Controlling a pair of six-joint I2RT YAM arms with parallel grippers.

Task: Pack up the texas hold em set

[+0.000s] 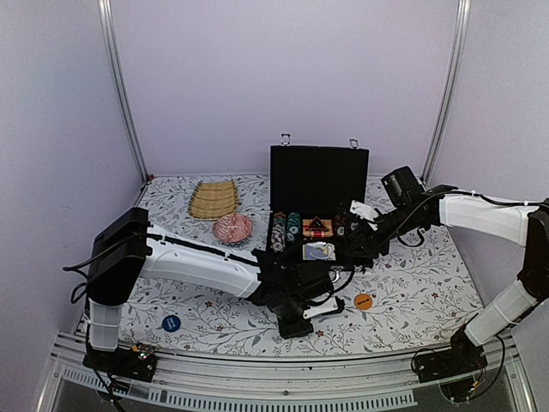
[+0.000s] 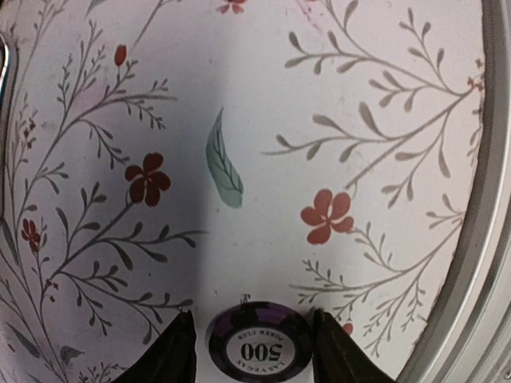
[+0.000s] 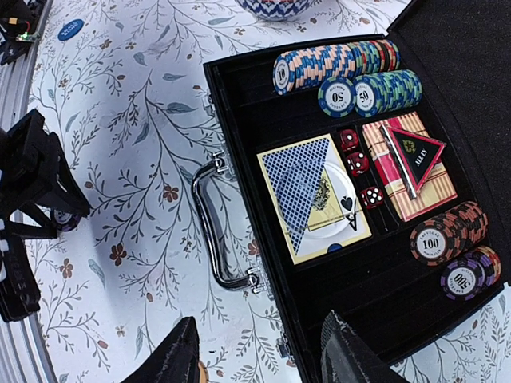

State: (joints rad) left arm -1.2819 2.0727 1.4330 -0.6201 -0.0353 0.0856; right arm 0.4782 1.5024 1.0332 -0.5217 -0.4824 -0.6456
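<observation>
Purple-and-black round poker chip (image 2: 259, 345) lies flat on the floral-cloth table (image 1: 420, 283), dead centre between the left jaws. One black fingertip (image 2: 172, 355) stands each side, jaws apart. A sliver of cloth shows on one side, so they're straddling it, not clamped, as far as I can tell. Chip's round, so no long axis to line up w/; the pinch goes across its diameter. Being thin and flat, it'll prob need the tips right down on the cloth. Left arm (image 1: 197, 266) is nearer by far.

Open black rectangular briefcase (image 1: 317, 176) sits just beyond, lid upright, silver handle (image 3: 215, 227) facing the arms. Right jaws hang over the case's near edge, apart, nothing between.

Writing: loose chip reads "500" and "LAS VEGAS POKER CLUB". In the case, chip rows (image 3: 351, 68) show "50", and others show "100" (image 3: 432, 242) and "500". Red triangle (image 3: 415, 152) reads "ALL IN", atop a striped deck. Blue-backed card deck (image 3: 311, 195) shows an ace of spades. Orange disc (image 1: 363, 301) and blue disc (image 1: 171, 323) lie loose on the table; print too small to read.
</observation>
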